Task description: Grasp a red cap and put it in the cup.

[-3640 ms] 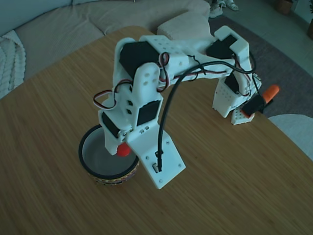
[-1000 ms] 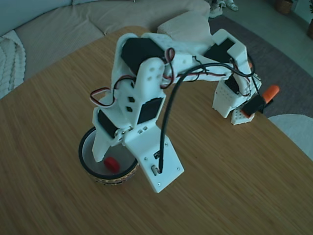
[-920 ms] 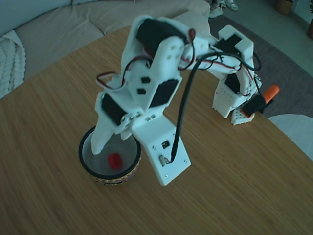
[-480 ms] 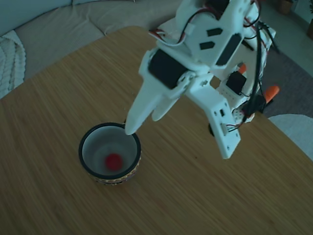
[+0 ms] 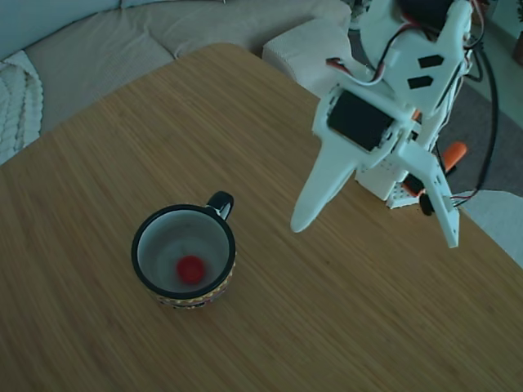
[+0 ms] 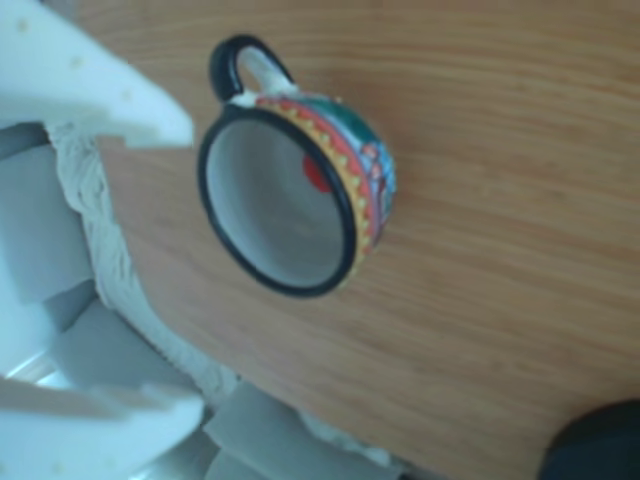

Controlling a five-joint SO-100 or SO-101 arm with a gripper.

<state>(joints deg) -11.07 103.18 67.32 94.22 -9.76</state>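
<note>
We saw the red cap, a small flat round disc of bright plastic, lying on the pale grey-white floor of the cup, and in the other view the red cap peeked out just past the far rim. The cup was a wide mug with a glossy black rim and a black loop handle, its outer wall wrapped in a zigzag band of red, yellow, green and blue. It stood upright on the worktop, a rounded slab of fine, straight wood grain. The gripper, smooth white printed plastic with a long tapered finger, hung high to the right of the mug in the fixed view, jaws spread apart and holding nothing. We could read no writing anywhere.
</note>
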